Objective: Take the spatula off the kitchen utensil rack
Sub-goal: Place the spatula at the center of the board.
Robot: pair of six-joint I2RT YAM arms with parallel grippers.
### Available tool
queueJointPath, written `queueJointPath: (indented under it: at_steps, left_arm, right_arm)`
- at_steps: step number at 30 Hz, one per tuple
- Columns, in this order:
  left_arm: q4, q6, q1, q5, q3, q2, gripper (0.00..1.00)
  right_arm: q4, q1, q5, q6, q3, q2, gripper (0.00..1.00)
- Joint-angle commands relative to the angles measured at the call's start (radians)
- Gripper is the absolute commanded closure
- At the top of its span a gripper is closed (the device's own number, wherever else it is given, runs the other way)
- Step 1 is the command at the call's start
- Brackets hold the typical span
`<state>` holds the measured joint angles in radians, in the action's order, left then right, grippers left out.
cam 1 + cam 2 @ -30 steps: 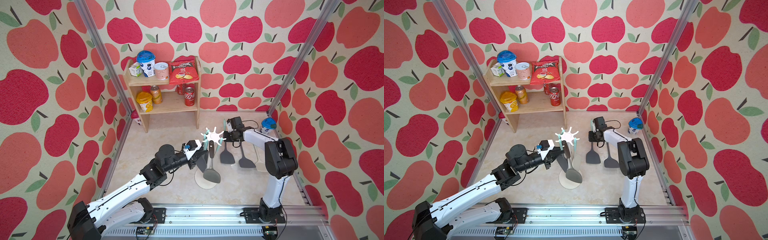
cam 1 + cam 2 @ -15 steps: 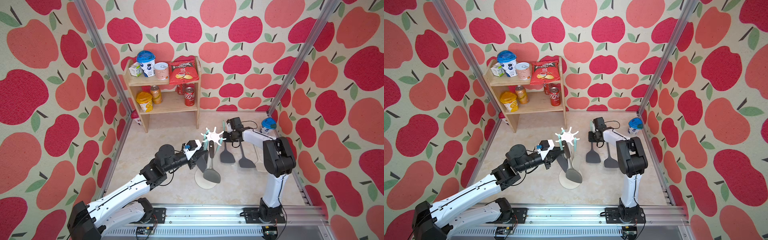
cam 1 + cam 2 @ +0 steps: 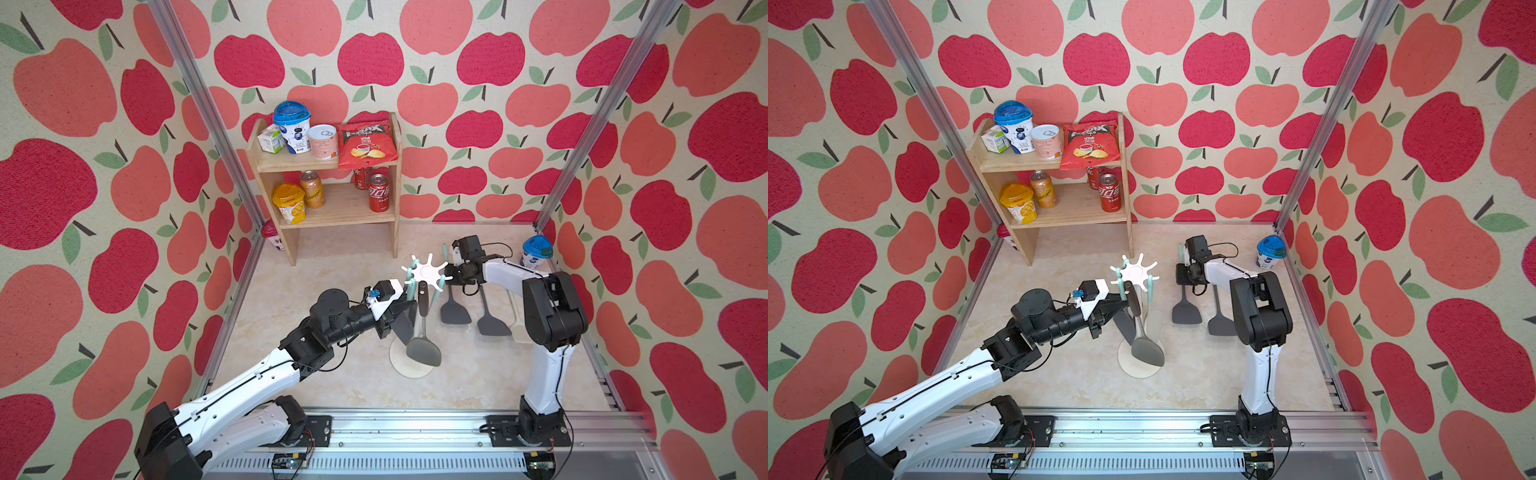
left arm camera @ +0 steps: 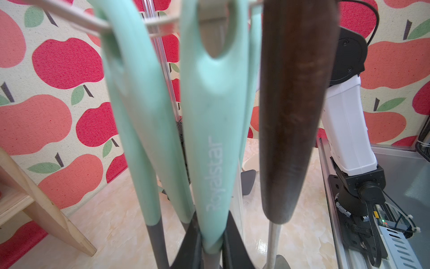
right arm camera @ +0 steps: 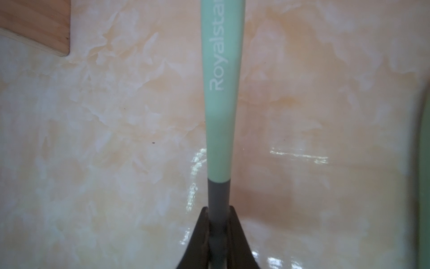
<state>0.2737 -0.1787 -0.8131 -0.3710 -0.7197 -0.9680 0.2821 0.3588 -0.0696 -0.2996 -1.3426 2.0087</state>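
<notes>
As both wrist views show the jaws pinched right in on a shaft, I log both ends as loaded.

Right gripper (image 5: 218,223): closed on the grey neck of the spatula (image 5: 220,116), just below its mint sleeve.

Left gripper (image 4: 211,246): closed on the bottom end of a second mint handle (image 4: 214,139), which hangs by its loop from a prong.

Spatula position: just right of the rack (image 3: 1136,271), with a clear gap to the prongs in a top view. Its dark head points toward the front of the table, low down; whether it touches the table (image 3: 1084,266) I cannot tell.

On the rack, the second mint handle hangs beside a brown-handled turner (image 3: 423,351). A loose dark utensil (image 3: 492,326) lies on the table further right.

Handling, my estimate: light, stiff and long, so the head will swing it like a pendulum if I move fast. The matte sleeve should give good friction, but the thin neck may twist in the jaws. Best hold looks to be the neck or the low sleeve, close to the head's weight, leaving the loop free.
</notes>
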Motion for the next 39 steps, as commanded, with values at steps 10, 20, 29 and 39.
queueJointPath:
  at_steps: [10,20,29,39]
  left_arm:
    - [-0.109,-0.014,0.009,0.023,0.037,-0.018,1.00]
    - [-0.107,-0.010,0.009,0.020,0.037,-0.017,1.00]
    - [-0.107,-0.010,0.009,0.020,0.037,-0.019,1.00]
    - [-0.105,-0.010,0.009,0.023,0.037,-0.021,1.00]
  right_arm:
    - [0.063,-0.014,0.028,0.001,0.015,0.047,1.00]
    - [0.067,-0.014,0.033,0.000,0.017,0.040,0.96]
    - [0.077,-0.014,0.034,-0.001,-0.004,0.036,0.76]
    - [0.067,-0.012,0.022,0.003,-0.005,0.011,0.73]
